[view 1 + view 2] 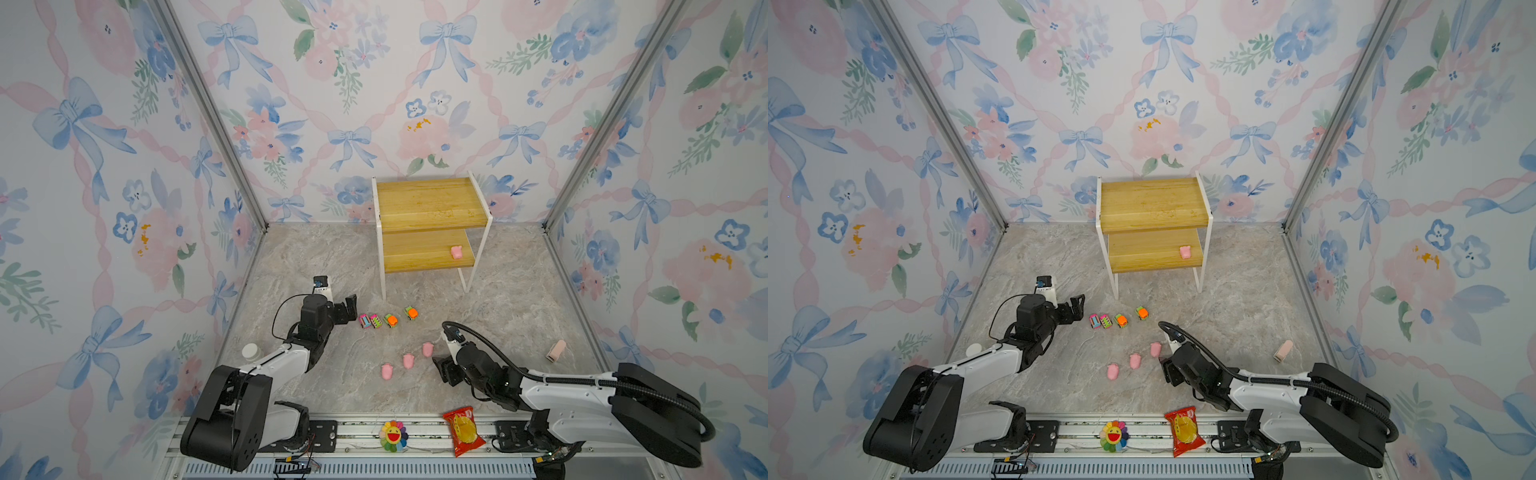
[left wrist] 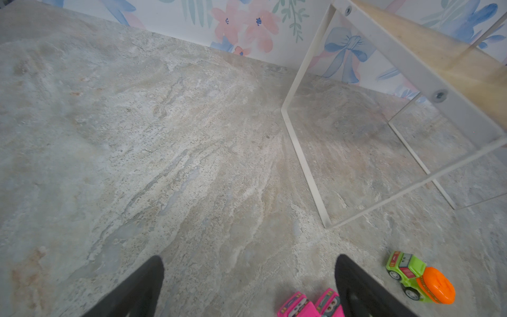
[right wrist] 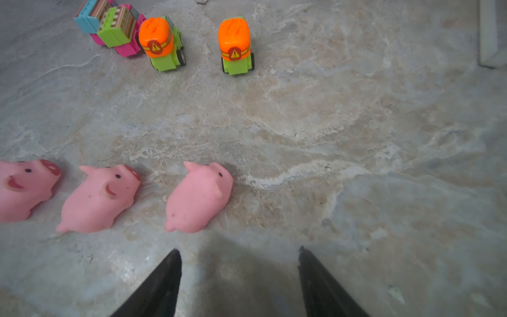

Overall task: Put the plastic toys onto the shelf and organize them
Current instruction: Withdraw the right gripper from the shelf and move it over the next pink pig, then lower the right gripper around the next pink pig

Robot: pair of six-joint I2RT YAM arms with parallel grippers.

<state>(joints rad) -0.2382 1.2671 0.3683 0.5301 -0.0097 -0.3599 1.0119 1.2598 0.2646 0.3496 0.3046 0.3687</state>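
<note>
Nearest the lens: front rail (image 1: 424,428), on which 1 rainbow flower (image 1: 393,435) and 1 red snack packet (image 1: 463,431) are laid.

Toys counted: 8 in total, 4 pigs and 4 cars.
- 3 pigs are lined up on the marble tabletop (image 1: 519,316): right pig (image 1: 428,349), middle pig (image 1: 409,360), left pig (image 1: 387,371).
- The 4th, the shelved pig (image 1: 456,252), is seated at the 3 o'clock end of the lower board (image 1: 415,249).
- 4 cars are rowed between shelf and pigs: teal-bed car (image 1: 365,321), green-bed car (image 1: 375,321), inner orange-topped car (image 1: 391,320), outer orange-topped car (image 1: 411,312).

Shelf (image 1: 428,199) is parked at 12 o'clock against the back wall.

Right gripper (image 1: 442,369) is seen released, jaws spread, nothing between them. Right pig is found at its 11 o'clock, near but apart. The other two trail off toward 9 o'clock.

Left gripper (image 1: 348,307) is likewise released and empty. The car row starts at its 4 o'clock, with the teal-bed car just beside one finger (image 2: 365,291); contact cannot be told. Shelf is located at its 1–2 o'clock.

1 small pink tube-like item (image 1: 555,350) is noted at 3 o'clock of the right gripper, well apart.
</note>
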